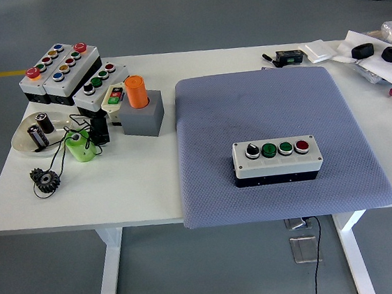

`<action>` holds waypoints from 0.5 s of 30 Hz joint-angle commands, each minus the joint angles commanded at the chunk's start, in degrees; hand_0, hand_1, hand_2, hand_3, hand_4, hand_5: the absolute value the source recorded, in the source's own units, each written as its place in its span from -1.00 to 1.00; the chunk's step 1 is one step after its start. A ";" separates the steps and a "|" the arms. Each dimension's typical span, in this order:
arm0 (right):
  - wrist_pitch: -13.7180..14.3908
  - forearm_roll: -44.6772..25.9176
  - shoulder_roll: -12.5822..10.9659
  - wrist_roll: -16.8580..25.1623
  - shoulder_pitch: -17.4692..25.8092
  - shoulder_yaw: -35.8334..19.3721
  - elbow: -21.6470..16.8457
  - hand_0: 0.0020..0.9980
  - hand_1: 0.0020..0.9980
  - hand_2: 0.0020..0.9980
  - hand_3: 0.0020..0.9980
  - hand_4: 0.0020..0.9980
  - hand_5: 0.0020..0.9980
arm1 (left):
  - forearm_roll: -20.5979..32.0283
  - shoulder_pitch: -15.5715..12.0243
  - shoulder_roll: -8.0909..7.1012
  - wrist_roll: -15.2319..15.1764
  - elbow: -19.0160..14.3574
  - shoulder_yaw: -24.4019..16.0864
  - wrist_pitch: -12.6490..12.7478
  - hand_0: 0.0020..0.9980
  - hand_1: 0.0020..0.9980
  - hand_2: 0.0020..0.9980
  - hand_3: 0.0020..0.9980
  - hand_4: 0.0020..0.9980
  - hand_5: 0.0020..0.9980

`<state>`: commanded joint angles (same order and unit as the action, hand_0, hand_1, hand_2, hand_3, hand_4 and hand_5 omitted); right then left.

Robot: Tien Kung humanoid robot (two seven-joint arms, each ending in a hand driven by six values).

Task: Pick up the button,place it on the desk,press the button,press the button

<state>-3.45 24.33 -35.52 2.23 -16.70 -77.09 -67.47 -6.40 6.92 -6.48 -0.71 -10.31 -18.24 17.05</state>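
Covering white table: blue-grey mat

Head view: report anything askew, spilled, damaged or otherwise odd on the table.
Nothing stands out. The button box sits flat and square on the grey mat. The other control boxes and small parts at the table's left are cluttered but intact.

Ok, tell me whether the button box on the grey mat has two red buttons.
No, the button box carries a black knob, two green buttons and one red button.

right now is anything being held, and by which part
Nothing is held. Neither robot hand is in view, and the button box sits alone on the grey mat.
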 joint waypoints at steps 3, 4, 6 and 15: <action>-0.55 1.19 0.42 -0.27 0.31 -0.22 -0.58 0.66 0.54 0.58 0.57 0.20 0.31 | 0.52 0.03 0.00 -0.06 0.00 0.60 -0.06 0.30 0.42 0.42 0.02 -0.35 1.00; -0.87 1.66 0.55 -0.39 0.49 -0.29 -0.91 0.66 0.54 0.58 0.57 0.20 0.31 | 0.85 0.05 -0.02 -0.13 0.00 0.93 -0.09 0.30 0.42 0.42 0.02 -0.35 1.00; -1.50 2.43 0.72 -0.65 0.72 -0.43 -1.29 0.66 0.54 0.58 0.57 0.20 0.31 | 1.09 0.07 -0.04 -0.19 0.00 1.14 -0.13 0.30 0.42 0.42 0.02 -0.35 1.00; -4.39 6.19 1.35 -1.86 0.95 -0.61 -2.06 0.64 0.52 0.55 0.54 0.15 0.28 | 1.27 0.15 -0.09 -0.33 0.00 1.05 -0.15 0.30 0.42 0.41 0.02 -0.35 1.00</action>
<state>-7.84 30.52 -34.17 0.37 -15.75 -77.69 -69.53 -5.13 7.07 -6.57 -1.04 -10.31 -17.19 16.90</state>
